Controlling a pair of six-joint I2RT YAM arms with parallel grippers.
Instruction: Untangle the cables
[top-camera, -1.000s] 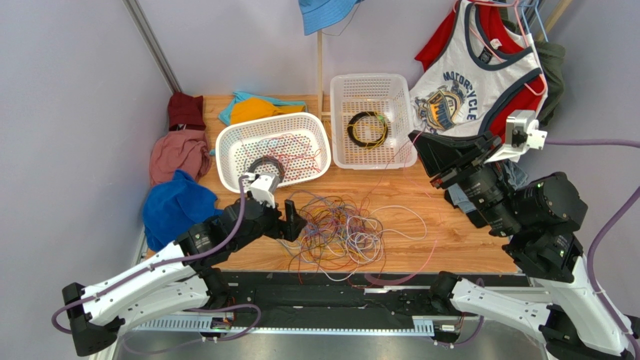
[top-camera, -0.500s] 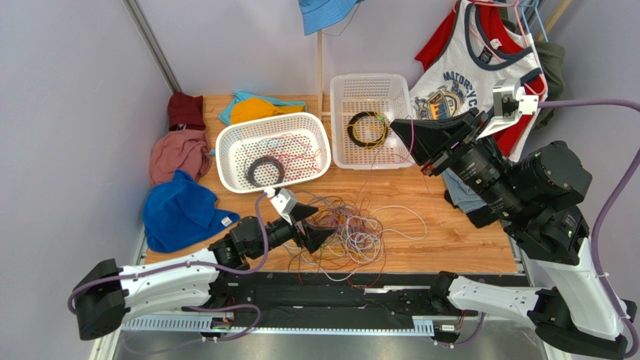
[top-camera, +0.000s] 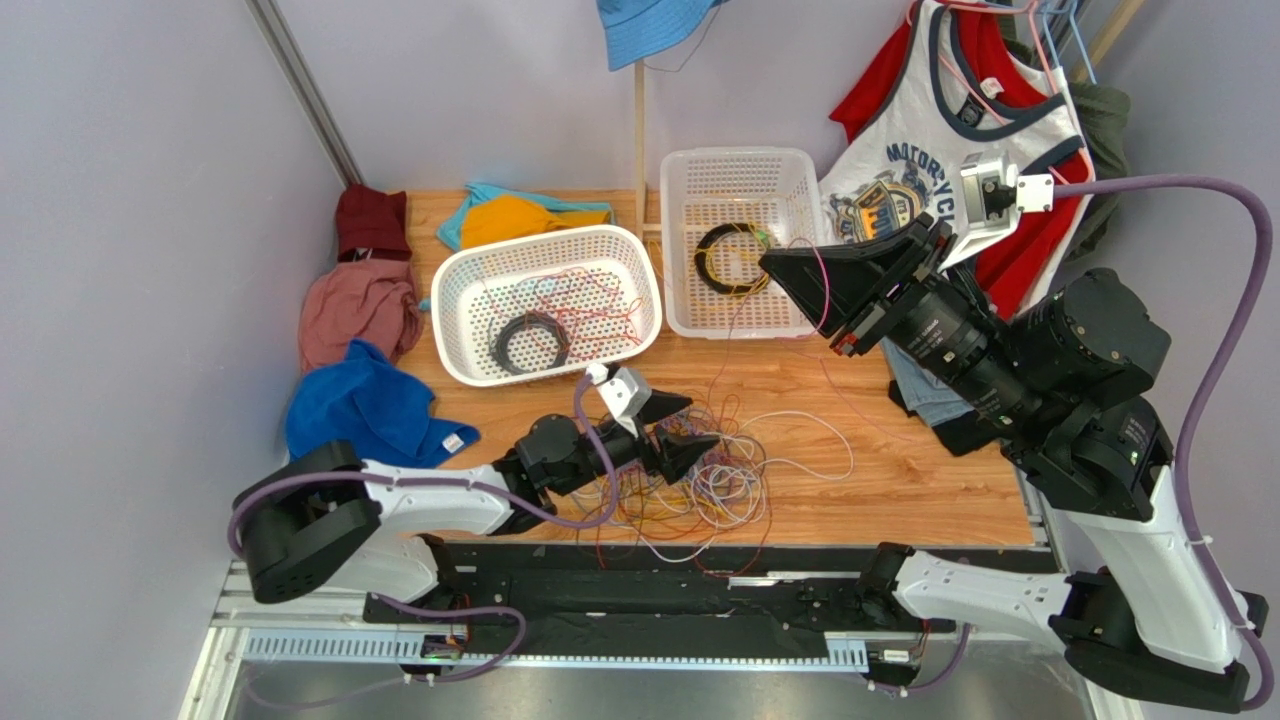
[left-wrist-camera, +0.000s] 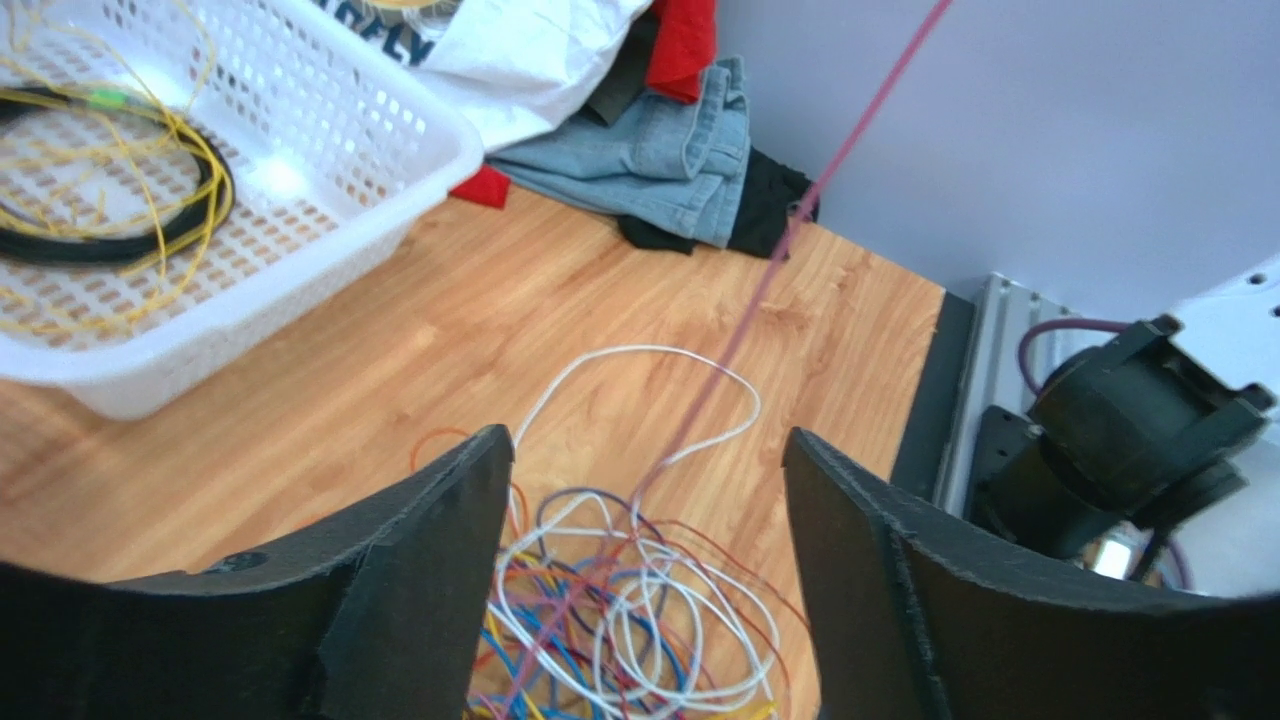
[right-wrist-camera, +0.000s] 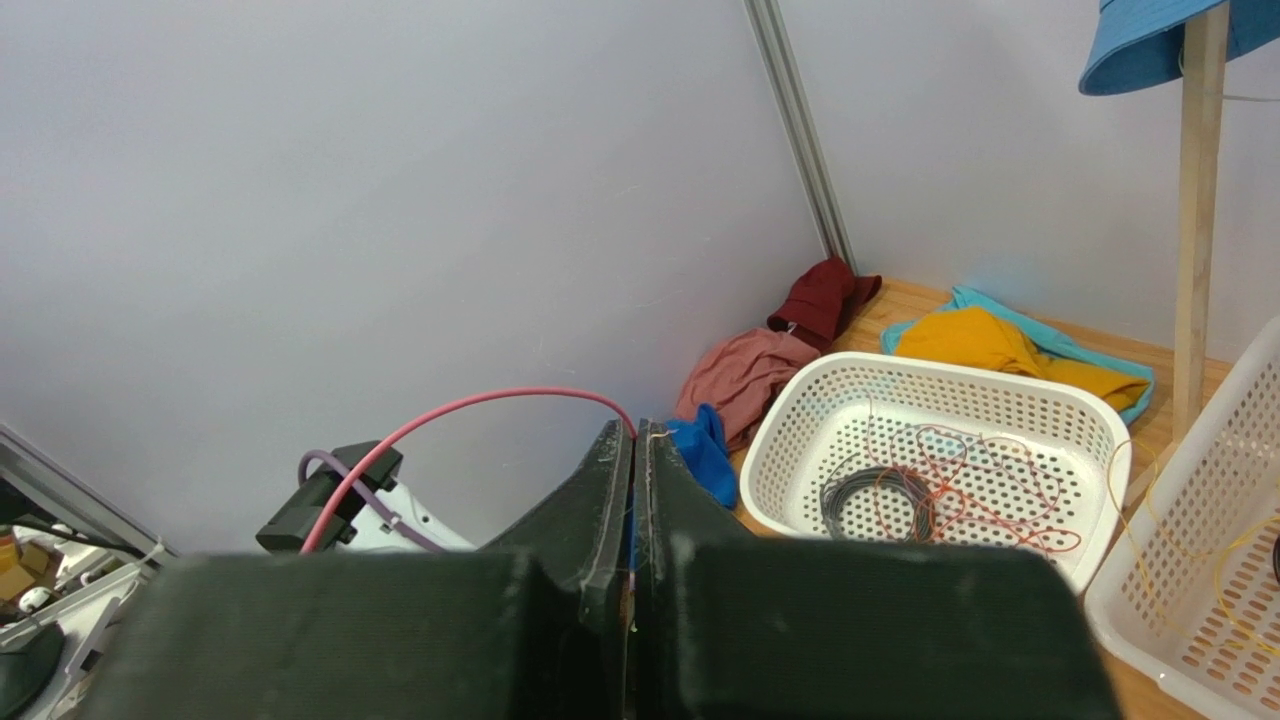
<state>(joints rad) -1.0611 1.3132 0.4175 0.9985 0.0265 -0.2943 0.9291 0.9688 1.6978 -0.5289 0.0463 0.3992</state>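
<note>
Two entries logged | left fingers (left-wrist-camera: 428, 578) spread wide, hovering low above cables (top-camera: 706, 468) heaped on tabletop (top-camera: 902, 465), likely to grip pink strand | right fingers (right-wrist-camera: 601, 518) clamped on pink strand (right-wrist-camera: 519, 395), held high, apparently to draw it free.

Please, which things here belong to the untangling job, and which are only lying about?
Belong to the job: knot of thin multicoloured cables; taut pink strand, held by the right gripper, jaws shut; left gripper, jaws open, above the knot.
Only lying about: blue cloth; pink cloth; printed sleeveless shirt; folded jeans; black coiled ring in a white plastic basket.
</note>
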